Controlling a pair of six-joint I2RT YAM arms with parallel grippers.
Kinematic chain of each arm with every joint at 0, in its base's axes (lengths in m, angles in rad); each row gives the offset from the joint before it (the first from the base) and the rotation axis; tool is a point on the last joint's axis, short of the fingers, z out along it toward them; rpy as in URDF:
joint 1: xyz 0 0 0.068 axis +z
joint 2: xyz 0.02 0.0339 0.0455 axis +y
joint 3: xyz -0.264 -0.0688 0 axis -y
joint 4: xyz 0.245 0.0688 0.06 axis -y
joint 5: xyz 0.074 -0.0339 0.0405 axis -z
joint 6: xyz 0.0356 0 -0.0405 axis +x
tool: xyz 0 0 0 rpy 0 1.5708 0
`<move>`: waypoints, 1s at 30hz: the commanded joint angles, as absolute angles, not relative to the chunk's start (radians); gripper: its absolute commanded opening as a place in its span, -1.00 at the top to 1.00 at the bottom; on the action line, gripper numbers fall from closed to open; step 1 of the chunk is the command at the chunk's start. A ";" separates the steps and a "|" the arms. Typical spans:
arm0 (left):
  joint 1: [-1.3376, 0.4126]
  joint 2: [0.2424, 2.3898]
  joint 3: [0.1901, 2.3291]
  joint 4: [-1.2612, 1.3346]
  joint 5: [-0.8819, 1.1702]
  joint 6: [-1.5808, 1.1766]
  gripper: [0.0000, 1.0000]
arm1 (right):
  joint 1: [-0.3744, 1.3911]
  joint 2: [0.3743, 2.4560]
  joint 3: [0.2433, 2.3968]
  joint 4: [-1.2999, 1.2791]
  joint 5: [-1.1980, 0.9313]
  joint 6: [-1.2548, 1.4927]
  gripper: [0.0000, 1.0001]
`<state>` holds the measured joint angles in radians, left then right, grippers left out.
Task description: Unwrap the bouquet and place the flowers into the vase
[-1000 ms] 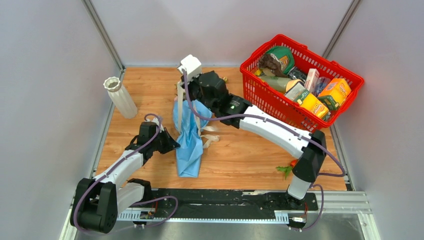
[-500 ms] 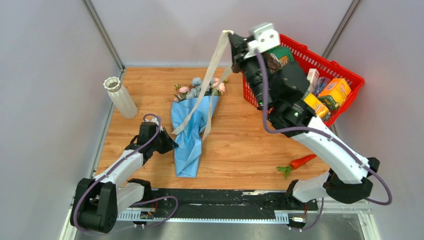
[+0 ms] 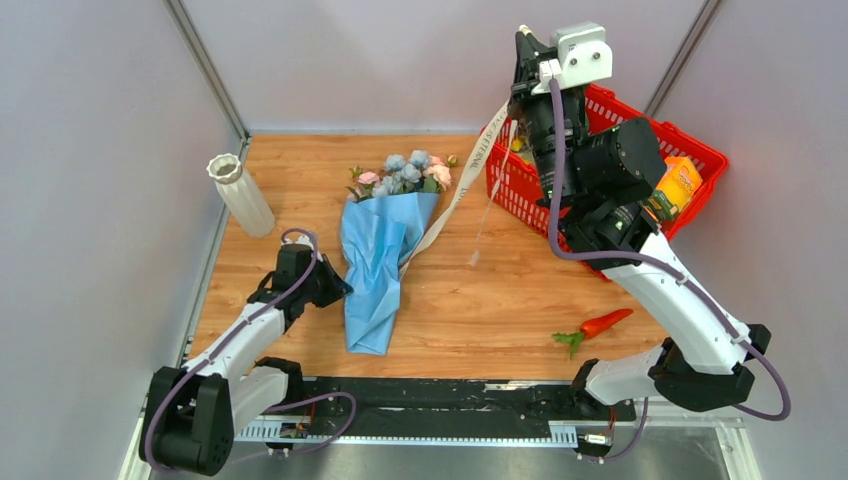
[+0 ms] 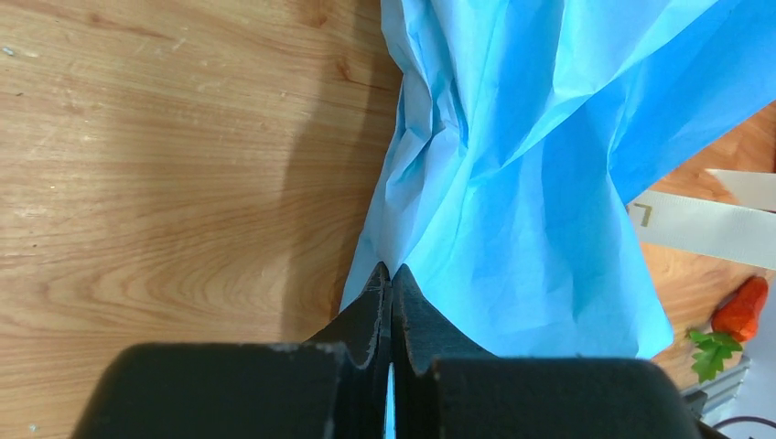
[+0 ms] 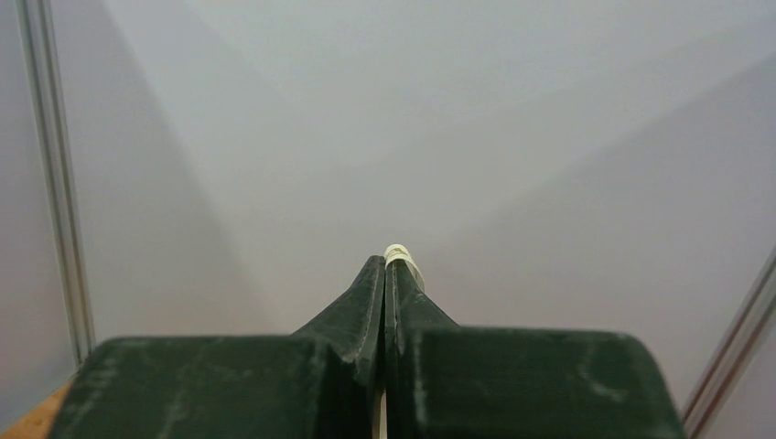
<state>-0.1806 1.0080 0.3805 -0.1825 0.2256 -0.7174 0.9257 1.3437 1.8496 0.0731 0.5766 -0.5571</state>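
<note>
Ribbon, cream, 12 o'clock: dark printed lettering along its length, too small to read. In the left wrist view, ribbon at 3 o'clock shows a single "L"-like mark.
Basket packets, 1 o'clock: labels illegible.

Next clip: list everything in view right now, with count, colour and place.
bouquet: one, blue paper with pink and pale blue blooms, lying mid-table
ribbon: one, cream, stretched from bouquet up to right gripper
vase: one, white, standing rear left
basket: one, red, rear right corner
groceries: several, mixed colours, in basket
carrot: one, orange with green top, front right
table: one, wood
left gripper: black, shut on bouquet's paper edge
right gripper: black, shut on ribbon end, raised near basket
</note>
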 commanded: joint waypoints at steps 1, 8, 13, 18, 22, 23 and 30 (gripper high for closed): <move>-0.176 0.971 0.397 -0.193 0.189 -0.721 1.00 | 0.917 1.351 1.908 0.104 0.644 -0.626 1.00; -0.178 0.937 0.370 -0.158 0.238 -0.739 1.00 | 0.919 1.199 1.523 -0.135 0.559 -0.145 1.00; -0.178 0.904 0.371 -0.183 0.250 -0.726 1.00 | 0.919 1.080 1.091 -0.158 0.378 0.314 1.00; -0.178 0.871 0.354 -0.164 0.261 -0.729 1.00 | 0.919 1.144 0.862 -0.149 0.316 0.576 0.99; -0.178 0.867 0.331 -0.138 0.278 -0.749 1.00 | 0.919 1.229 0.779 -0.149 0.388 0.711 0.70; -0.176 0.867 0.325 -0.137 0.284 -0.750 1.00 | 0.919 1.244 0.767 -0.149 0.409 0.756 0.46; -0.176 0.856 0.322 -0.147 0.284 -0.738 1.00 | 0.919 1.391 0.764 -0.199 0.509 1.079 -0.33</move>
